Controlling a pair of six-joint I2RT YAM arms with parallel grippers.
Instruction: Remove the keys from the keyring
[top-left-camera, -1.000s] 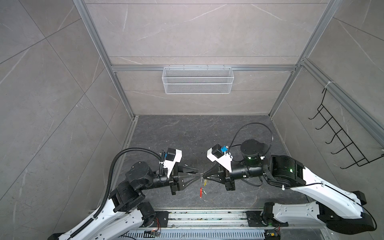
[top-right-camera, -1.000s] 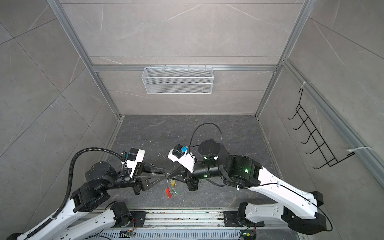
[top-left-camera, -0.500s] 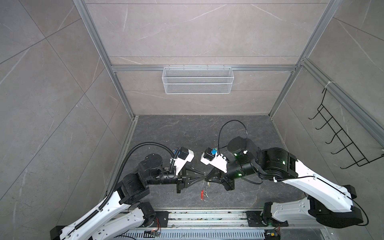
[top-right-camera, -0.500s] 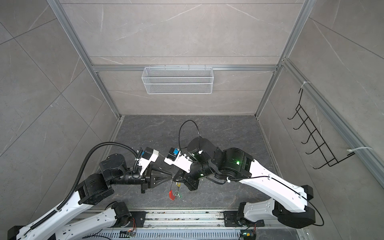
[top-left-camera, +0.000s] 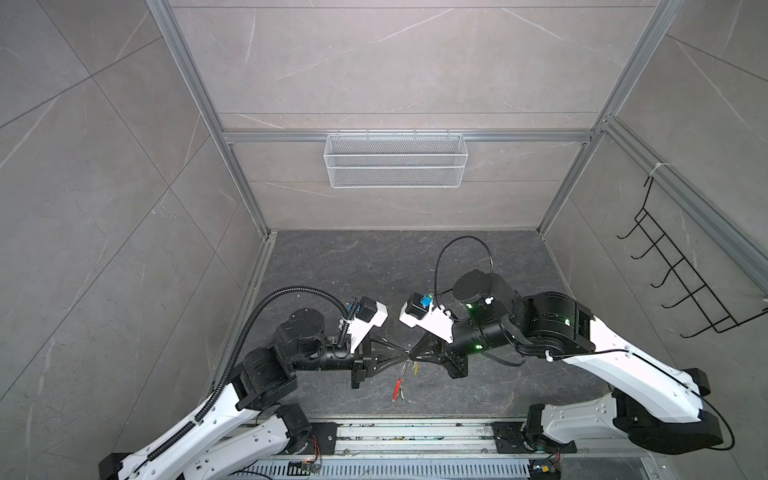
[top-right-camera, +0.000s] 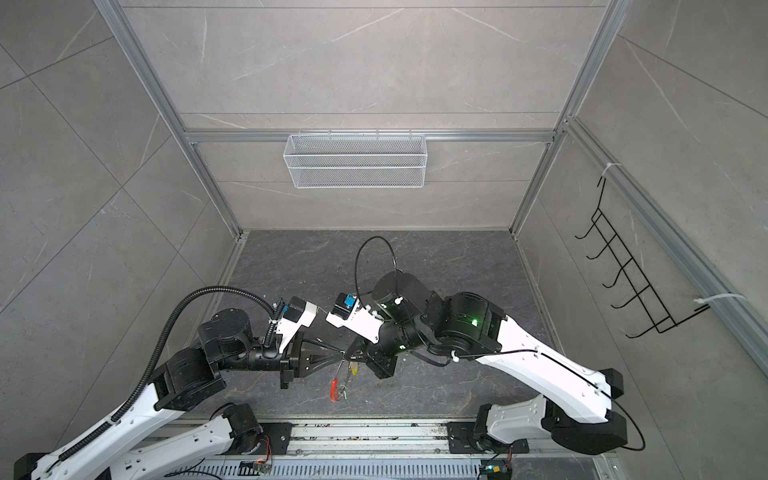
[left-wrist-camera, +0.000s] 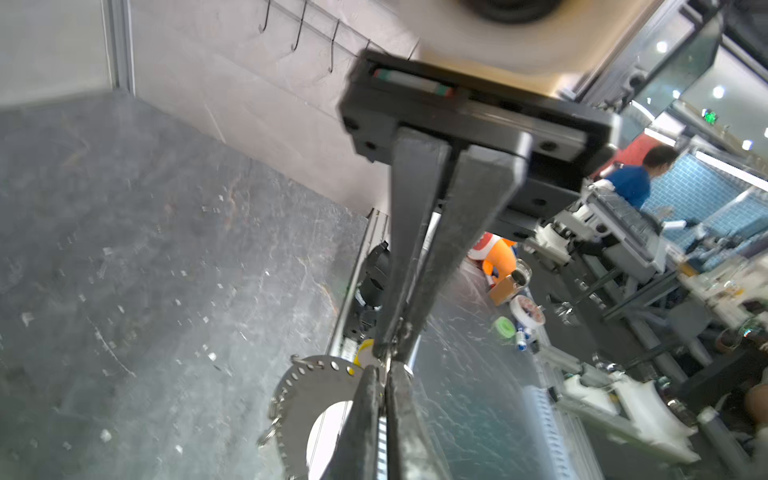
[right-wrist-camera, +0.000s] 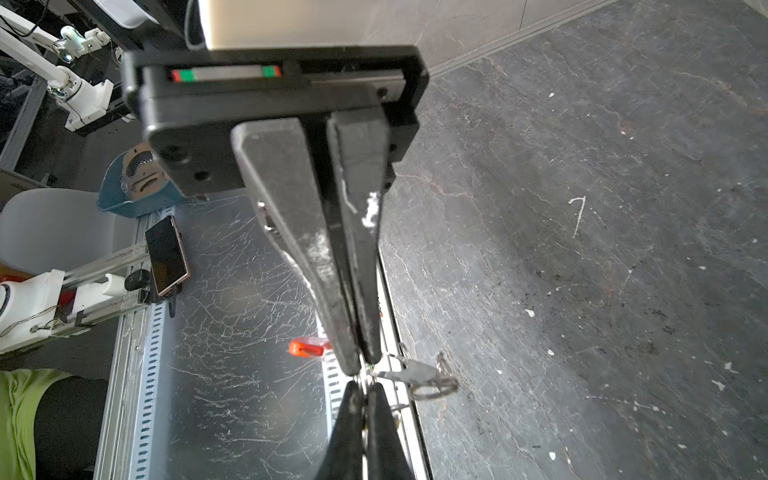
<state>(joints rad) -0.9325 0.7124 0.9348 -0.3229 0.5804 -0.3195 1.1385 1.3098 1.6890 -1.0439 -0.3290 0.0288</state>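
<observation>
left hand (top-left-camera: 404, 354) | right hand (top-left-camera: 413, 355) | both clenched on keyring (top-left-camera: 397, 386) (tip to tip) | keys (top-right-camera: 353, 368) dangle below

The dark grey marbled tabletop (top-left-camera: 374, 266) shows pale veins, plainest toward 12 and 6 o'clock. Small white flecks (right-wrist-camera: 530, 312) and scuff marks lie scattered across its surface.

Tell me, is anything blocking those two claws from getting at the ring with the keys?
Nothing visible does. The left gripper and right gripper meet tip to tip, both apparently shut on the top of the keyring, which hangs free below them with its keys.
</observation>
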